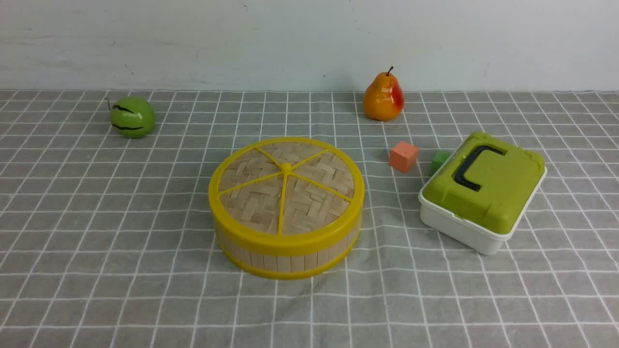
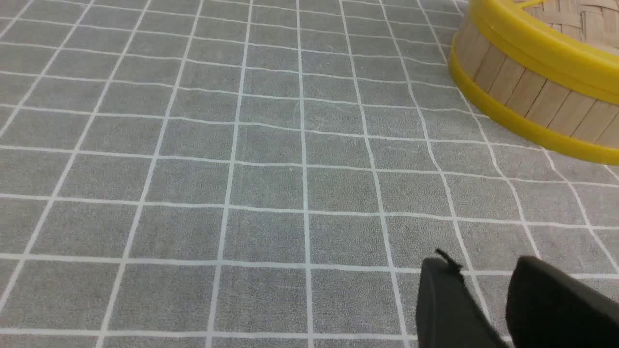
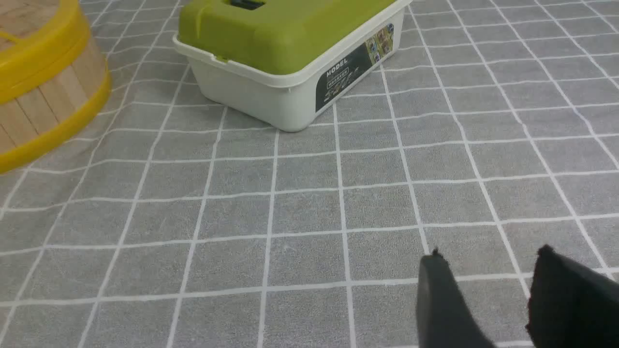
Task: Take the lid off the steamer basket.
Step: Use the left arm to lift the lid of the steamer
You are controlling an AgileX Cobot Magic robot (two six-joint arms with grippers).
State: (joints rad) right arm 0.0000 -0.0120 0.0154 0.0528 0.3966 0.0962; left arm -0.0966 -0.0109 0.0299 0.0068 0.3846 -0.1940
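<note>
The left pincer hangs above the checked cloth with its jaws partly apart, gripping nothing and touching nothing. The right pincer also has parted jaws, a little wider, and is likewise empty. The steamer basket stands mid-surface between both, well clear of each, with the lid seated flat on it. The green-lidded white box sits to its right.
</note>
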